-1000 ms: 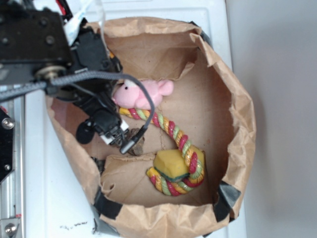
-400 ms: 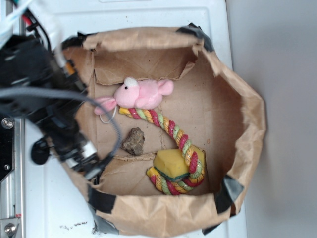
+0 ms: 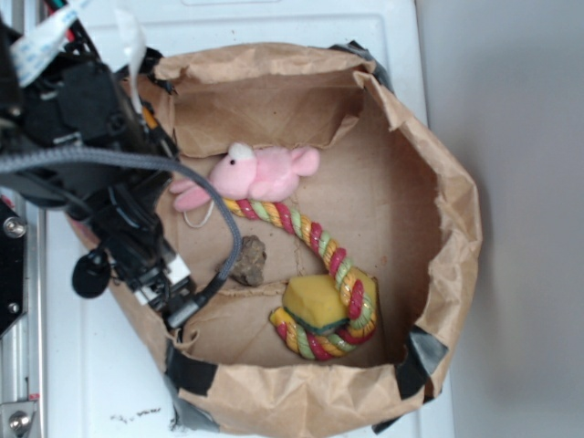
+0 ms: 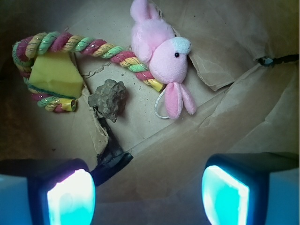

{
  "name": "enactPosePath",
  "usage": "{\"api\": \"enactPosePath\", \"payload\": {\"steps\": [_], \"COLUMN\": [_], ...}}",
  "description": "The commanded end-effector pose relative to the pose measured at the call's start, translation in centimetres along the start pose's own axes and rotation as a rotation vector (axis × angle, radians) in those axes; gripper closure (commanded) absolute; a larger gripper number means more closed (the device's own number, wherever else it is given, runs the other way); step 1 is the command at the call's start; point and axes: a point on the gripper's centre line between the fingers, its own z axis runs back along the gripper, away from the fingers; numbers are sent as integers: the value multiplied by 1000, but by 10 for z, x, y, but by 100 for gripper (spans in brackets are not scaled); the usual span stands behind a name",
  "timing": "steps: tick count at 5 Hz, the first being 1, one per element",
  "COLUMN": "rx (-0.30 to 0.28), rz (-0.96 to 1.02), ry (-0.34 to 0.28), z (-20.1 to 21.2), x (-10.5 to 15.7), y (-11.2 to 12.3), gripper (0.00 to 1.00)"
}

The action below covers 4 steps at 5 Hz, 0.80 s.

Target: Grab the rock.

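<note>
1. While the gripper point(image 4: 147, 187) hangs over the paper bag's point(image 3: 447, 228) left rim, its fingers point(image 4: 70, 197) stand wide apart, holding nothing.
2. Ahead of them the rock point(image 4: 108, 97) lies on the bag floor, clear of the fingers.
3. A coloured rope point(image 4: 93, 47) runs just beside the rock, wrapping a yellow sponge point(image 4: 56, 75).
4. A pink plush toy point(image 4: 161, 56) lies beside the rope.
5. Everything sits on a white surface point(image 3: 91, 365).

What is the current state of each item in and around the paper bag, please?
rock: lying free on the bag floor, not gripped.
gripper: open, empty, above the bag's edge.
pink plush toy: lying on its side, beside one rope end.
rope: wrapped round the yellow sponge block.
paper bag: open, corners taped.
</note>
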Motion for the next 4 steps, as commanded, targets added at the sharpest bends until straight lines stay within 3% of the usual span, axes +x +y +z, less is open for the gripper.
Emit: {"api": "enactPosePath", "payload": {"steps": [1,3,4], "rx": [-9,-43,-42], "rz": [12,54,53], "ry": [-36,-75,-63], "z": [11,-7,-14], "x": [9,42,35], "y": [5,1,-4], "gripper": [0,0,0]}}
